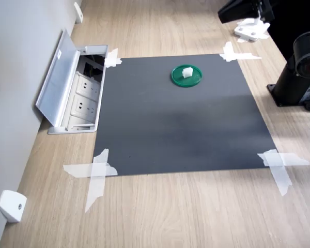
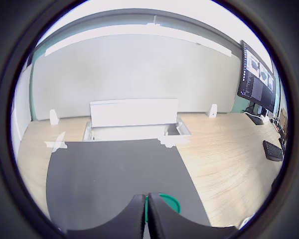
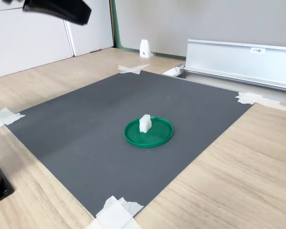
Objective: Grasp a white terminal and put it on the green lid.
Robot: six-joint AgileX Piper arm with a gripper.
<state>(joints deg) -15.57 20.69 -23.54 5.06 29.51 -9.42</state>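
The green lid (image 1: 186, 76) lies on the dark grey mat (image 1: 181, 124), toward the mat's far right in the first exterior view. The white terminal (image 1: 187, 72) stands on the lid, near its middle. In the second exterior view the terminal (image 3: 145, 123) stands upright on the lid (image 3: 148, 132). My gripper (image 1: 241, 9) hangs high above the table, away from the lid, and shows as a dark shape (image 3: 57, 9) in the upper left of the second exterior view. In the wrist view its fingers (image 2: 134, 214) press together with nothing between them, and an edge of the lid (image 2: 167, 201) peeks out behind them.
An open socket box with a raised metal flap (image 1: 75, 98) is sunk into the table beside the mat. White tape crosses (image 1: 95, 173) hold the mat's corners. A white wedge piece (image 1: 11, 205) and my arm's black base flank the mat. A monitor (image 2: 256, 82) stands farther off.
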